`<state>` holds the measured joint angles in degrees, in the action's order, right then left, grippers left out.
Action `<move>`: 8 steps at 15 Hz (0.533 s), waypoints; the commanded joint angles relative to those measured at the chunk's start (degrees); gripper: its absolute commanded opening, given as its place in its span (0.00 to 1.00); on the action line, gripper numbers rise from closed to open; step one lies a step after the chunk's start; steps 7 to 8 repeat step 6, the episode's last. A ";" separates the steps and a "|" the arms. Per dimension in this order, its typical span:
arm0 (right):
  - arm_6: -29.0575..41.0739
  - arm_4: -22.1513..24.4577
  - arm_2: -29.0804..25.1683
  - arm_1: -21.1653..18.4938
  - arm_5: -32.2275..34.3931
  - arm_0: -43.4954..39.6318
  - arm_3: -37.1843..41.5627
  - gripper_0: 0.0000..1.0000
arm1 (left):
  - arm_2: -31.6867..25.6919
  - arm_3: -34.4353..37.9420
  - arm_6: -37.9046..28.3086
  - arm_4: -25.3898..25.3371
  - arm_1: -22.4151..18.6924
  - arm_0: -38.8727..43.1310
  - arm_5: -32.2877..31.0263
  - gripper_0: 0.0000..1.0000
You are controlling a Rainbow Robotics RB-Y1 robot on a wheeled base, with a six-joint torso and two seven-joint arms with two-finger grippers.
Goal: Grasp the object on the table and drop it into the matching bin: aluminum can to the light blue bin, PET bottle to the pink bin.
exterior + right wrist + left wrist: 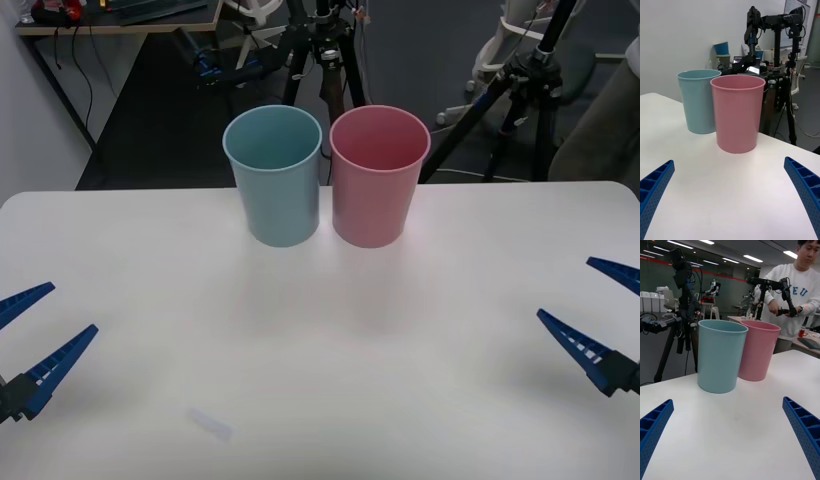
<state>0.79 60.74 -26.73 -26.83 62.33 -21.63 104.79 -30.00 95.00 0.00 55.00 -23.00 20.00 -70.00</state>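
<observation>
We hold our left gripper (28,340) and right gripper (598,313) spread wide and empty, raised at the table (320,380) edges. We see no can on it; whether it lies inside the light blue bin (274,176) or pink bin (378,176), standing touching at the far side, we cannot tell

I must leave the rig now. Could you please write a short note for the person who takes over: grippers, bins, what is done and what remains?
Left gripper: open, holding nothing, raised over the table's left edge.
Right gripper: open, holding nothing, raised over the right edge.
Light blue bin and pink bin: upright side by side at the table's far middle, blue on the robot's left, very close together.
Can: I see none on the table; the bins' bottoms are hidden.
Done: cannot confirm any drop.
Left: check the bins, or wait for an object to be placed.
</observation>
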 commanded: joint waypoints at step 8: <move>-0.17 -1.15 -2.10 -0.07 1.30 -2.98 -0.02 1.00 | 0.00 0.00 0.00 0.00 0.00 0.00 0.00 1.00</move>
